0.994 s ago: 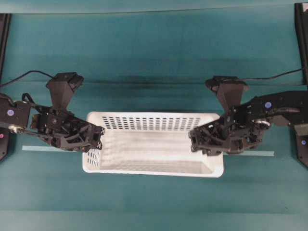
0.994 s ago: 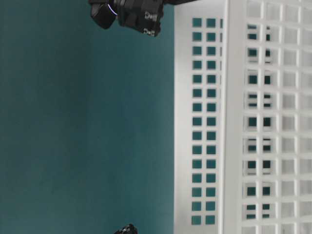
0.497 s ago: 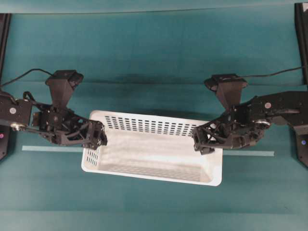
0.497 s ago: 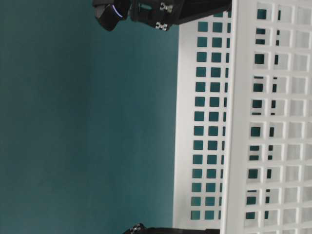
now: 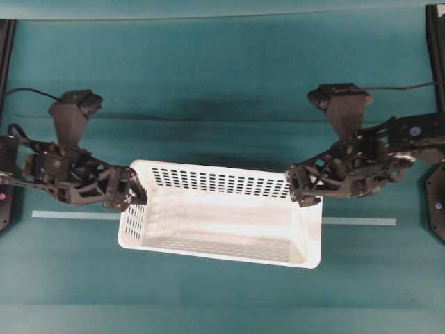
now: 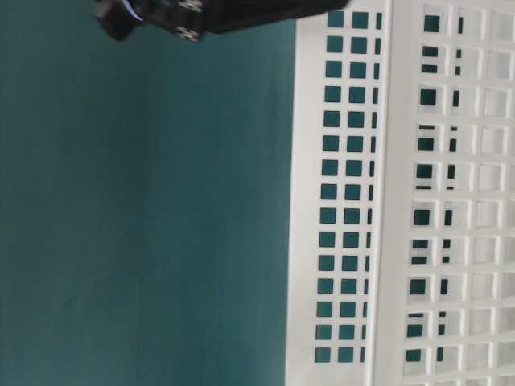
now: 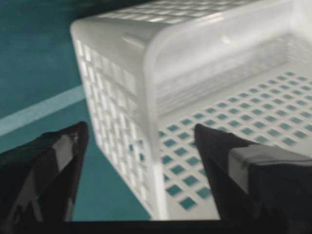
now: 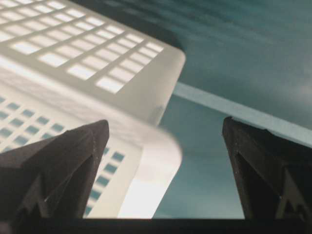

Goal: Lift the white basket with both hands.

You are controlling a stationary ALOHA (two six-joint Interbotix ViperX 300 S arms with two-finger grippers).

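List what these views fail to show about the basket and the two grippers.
- White basket, table-level view: frame edges cut it off, so its floor and any gap beneath stay unseen.
- Left gripper, left wrist view: motion blur hides whether its fingers touch the rim.
- Right gripper, right wrist view: finger bases cropped at the bottom edge.

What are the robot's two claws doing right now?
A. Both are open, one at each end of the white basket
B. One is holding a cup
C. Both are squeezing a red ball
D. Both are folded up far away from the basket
A: the left gripper and the right gripper each show spread fingers with an end wall of the white basket between them, unclamped.
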